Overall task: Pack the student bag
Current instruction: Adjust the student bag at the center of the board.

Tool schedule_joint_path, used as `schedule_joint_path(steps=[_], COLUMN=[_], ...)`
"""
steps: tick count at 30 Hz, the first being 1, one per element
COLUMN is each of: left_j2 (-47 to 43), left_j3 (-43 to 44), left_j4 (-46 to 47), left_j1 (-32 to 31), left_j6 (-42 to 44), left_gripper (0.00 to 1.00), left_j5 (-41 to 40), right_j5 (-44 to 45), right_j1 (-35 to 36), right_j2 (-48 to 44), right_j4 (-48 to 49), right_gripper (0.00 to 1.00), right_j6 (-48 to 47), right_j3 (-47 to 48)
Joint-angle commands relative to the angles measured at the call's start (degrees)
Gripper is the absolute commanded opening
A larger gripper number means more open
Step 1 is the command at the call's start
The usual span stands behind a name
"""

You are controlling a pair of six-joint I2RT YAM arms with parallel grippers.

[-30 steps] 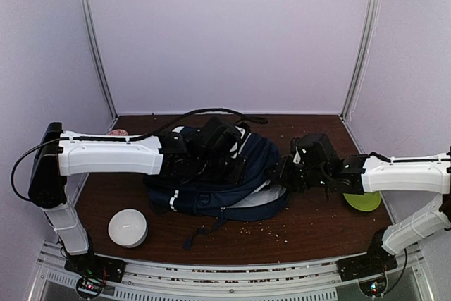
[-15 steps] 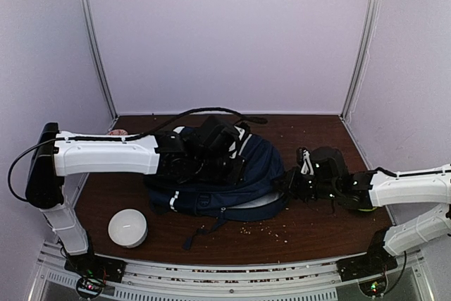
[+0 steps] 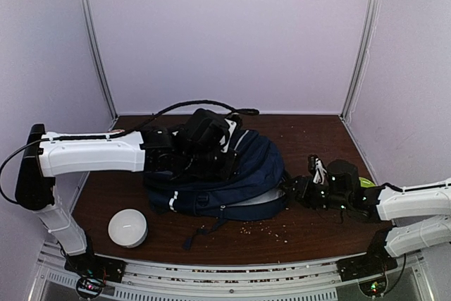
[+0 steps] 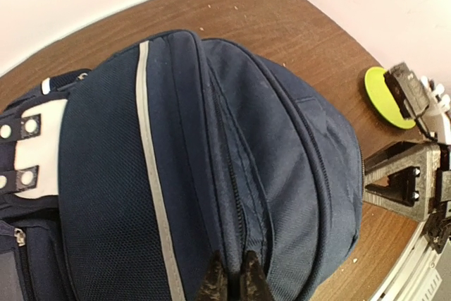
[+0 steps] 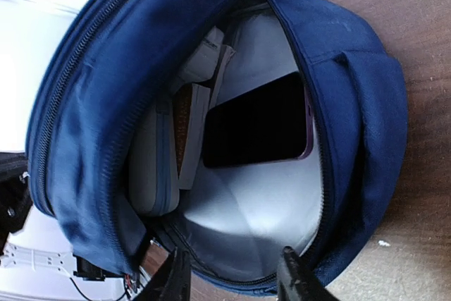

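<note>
The student bag (image 3: 232, 174), dark navy with white trim, lies on its side mid-table with its mouth facing right. My left gripper (image 3: 208, 151) is on top of it, shut on a fold of fabric beside a zipper (image 4: 230, 283). My right gripper (image 3: 292, 192) sits low at the bag's mouth, open, with nothing between its fingers (image 5: 234, 280). The right wrist view looks into the bag's light grey lining (image 5: 246, 216). Inside are a dark tablet with a purple edge (image 5: 257, 121), a grey case (image 5: 151, 167) and a book (image 5: 189, 132).
A white round bowl (image 3: 127, 227) stands at the front left. A lime-green disc (image 3: 363, 182) lies behind my right arm near the right wall. A black cable (image 3: 204, 109) arcs over the bag's back. Crumbs are scattered along the front of the table.
My right arm has drawn back to the right and sunk low in front of the bag's mouth. My left gripper has lifted the bag's top slightly back and left.
</note>
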Motion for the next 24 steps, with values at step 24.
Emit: schedule_joint_path(steps=[24], left_j2=[-25.9], left_j3=[-16.3], left_j4=[7.4], left_j1=[5.2], left_j6=[-1.4], left_gripper=[0.0], left_j5=[-0.8], right_j5=[-3.3], right_j1=[-3.0], right_j2=[7.3], right_j4=[34.0], right_gripper=[0.62], right_j6=[5.9], right_j3=[0.0])
